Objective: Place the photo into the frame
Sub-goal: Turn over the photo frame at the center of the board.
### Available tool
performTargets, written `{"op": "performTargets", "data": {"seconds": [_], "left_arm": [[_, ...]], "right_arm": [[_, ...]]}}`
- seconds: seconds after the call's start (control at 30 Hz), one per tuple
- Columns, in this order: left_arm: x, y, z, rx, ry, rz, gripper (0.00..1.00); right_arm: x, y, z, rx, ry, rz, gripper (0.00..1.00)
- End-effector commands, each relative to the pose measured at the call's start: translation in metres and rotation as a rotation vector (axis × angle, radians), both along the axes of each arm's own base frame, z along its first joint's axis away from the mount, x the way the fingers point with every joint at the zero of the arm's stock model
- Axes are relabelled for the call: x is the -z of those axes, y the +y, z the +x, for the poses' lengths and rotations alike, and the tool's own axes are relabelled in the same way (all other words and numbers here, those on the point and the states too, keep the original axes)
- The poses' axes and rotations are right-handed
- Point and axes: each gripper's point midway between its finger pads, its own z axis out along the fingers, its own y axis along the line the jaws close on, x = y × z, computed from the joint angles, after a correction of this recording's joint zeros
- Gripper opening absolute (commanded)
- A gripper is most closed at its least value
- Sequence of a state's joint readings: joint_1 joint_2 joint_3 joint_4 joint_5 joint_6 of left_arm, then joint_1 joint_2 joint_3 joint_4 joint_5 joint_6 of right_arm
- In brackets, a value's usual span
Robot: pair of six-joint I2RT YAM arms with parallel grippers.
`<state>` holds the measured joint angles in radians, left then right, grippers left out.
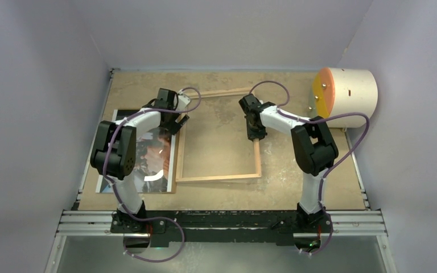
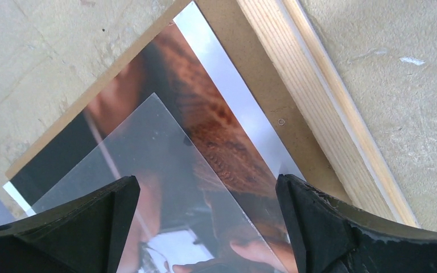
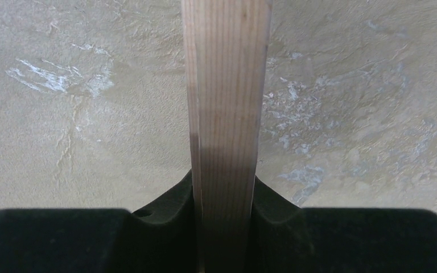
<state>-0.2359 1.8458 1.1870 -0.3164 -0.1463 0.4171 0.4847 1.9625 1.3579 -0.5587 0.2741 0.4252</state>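
1. Frame [image 1: 219, 178] lies wood side up at mid-table [image 1: 296, 165]. Only bare table shows through its opening, so nothing is loaded yet.
2. Photo [image 1: 151, 153] lies picture side up, left of the frame, on a brown board [image 2: 250, 74]. Its right edge sits just beside the frame's left rail.
3. Left wrist view: a clear sheet [image 2: 148, 148] rests on the photo, one corner pointing towards the frame. I cannot tell whether it is the frame's pane.
4. Right gripper [image 1: 255, 132] is clenched on the frame's right rail; its wrist view shows both fingers pressed to the wood. Whether the rail is raised off the table, I cannot tell.
5. Left gripper [image 1: 180, 121] has its jaws spread wide and grasps nothing. It hangs over the photo's far right corner, close to the left rail.
6. Step in hand, as I judge it: the right arm steadies the frame while the left arm lines up to take the photo.
7. Next move calls for:
   - lowering the left gripper to a photo edge;
   - getting one finger under a thin print that lies flat on the board;
   - pinching the print alone, since the clear sheet could come along or slide;
   - carrying it over the left rail into the opening.
8. Cream cylinder [image 1: 347, 94] at the far right stands well apart and is not involved.
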Motion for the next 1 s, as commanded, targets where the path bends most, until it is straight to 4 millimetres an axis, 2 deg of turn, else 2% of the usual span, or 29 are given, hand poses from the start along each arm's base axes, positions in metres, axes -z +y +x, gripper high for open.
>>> {"op": "performTargets", "data": {"seconds": [0.0,0.13,0.23,0.3,0.43,0.53,0.77,0.97], "left_arm": [[0.006,-0.008,-0.002,0.042,-0.018,0.028,1.00],[0.014,-0.018,-0.006,0.067,0.001,0.028,1.00],[0.017,-0.023,-0.006,0.075,0.004,0.026,1.00],[0.019,-0.026,-0.007,0.080,0.010,0.030,1.00],[0.022,-0.031,-0.009,0.096,0.011,0.049,1.00],[0.022,-0.034,-0.010,0.107,0.010,0.059,1.00],[0.022,-0.037,-0.009,0.123,-0.008,0.094,1.00],[0.014,-0.059,-0.003,0.166,-0.043,0.112,1.00]], "right_arm": [[0.014,-0.010,-0.003,0.011,-0.018,-0.050,0.02],[0.021,-0.015,-0.009,0.022,-0.007,-0.064,0.05],[0.024,-0.019,-0.013,0.035,0.000,-0.074,0.21],[0.024,-0.021,-0.014,0.045,-0.004,-0.077,0.28],[0.027,-0.027,-0.018,0.067,0.003,-0.076,0.34],[0.030,-0.030,-0.021,0.074,0.016,-0.075,0.45],[0.032,-0.040,-0.025,0.117,0.026,-0.073,0.42],[0.026,-0.070,-0.030,0.234,0.034,-0.110,0.40]]}}
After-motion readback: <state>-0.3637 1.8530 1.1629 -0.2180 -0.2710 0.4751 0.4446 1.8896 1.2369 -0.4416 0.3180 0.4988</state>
